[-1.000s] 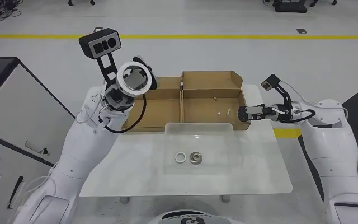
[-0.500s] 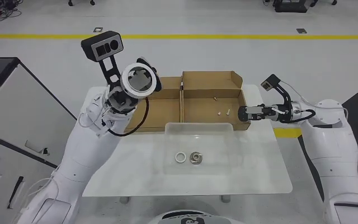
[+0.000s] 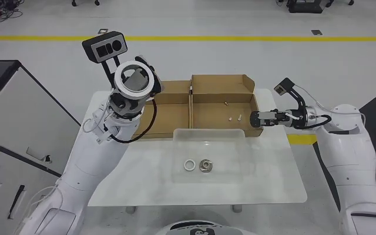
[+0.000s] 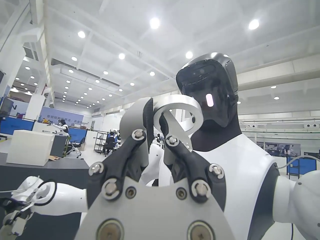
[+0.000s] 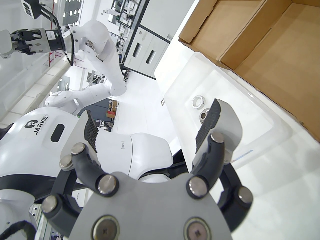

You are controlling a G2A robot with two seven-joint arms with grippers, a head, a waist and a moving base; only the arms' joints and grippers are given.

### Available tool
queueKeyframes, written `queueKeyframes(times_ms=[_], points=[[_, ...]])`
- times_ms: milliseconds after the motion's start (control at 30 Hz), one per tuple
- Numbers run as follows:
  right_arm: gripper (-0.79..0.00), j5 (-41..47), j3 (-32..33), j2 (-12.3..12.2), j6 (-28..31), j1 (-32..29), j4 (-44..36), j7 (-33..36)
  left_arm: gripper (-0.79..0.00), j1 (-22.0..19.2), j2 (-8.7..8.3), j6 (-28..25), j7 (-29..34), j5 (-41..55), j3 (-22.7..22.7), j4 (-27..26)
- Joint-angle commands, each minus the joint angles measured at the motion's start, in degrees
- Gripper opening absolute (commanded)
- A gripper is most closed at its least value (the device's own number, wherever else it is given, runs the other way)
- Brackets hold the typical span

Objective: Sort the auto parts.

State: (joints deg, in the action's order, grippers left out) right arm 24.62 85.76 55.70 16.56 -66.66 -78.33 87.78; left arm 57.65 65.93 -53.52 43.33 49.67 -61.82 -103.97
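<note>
A silver ring [image 4: 175, 101] is held high, pinched at its rim. A white ring [image 3: 186, 165] and grey collar [image 3: 208, 168] lie side by side in the tray [image 3: 208, 131].

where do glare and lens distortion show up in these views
Left wrist view: ceiling lamps flare as bright spots behind the left gripper and its metal ring, pillars lean from the wide lens. Right wrist view: cardboard box evenly lit. Top view: even light, no glare on the table.
</note>
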Motion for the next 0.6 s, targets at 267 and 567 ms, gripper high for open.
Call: queueKeyframes(times_ms=[267, 567], points=[[0.0, 0.04, 0.0, 0.0, 0.0, 0.0, 0.0, 0.0, -0.785, 1.23, -0.64, 9.97, 1.15, -16.89, -2.89, -0.21], [0.0, 0.04, 0.0, 0.0, 0.0, 0.0, 0.0, 0.0, -0.785, 2.69, -1.49, 21.5, 2.76, -34.41, -5.1, -0.8]])
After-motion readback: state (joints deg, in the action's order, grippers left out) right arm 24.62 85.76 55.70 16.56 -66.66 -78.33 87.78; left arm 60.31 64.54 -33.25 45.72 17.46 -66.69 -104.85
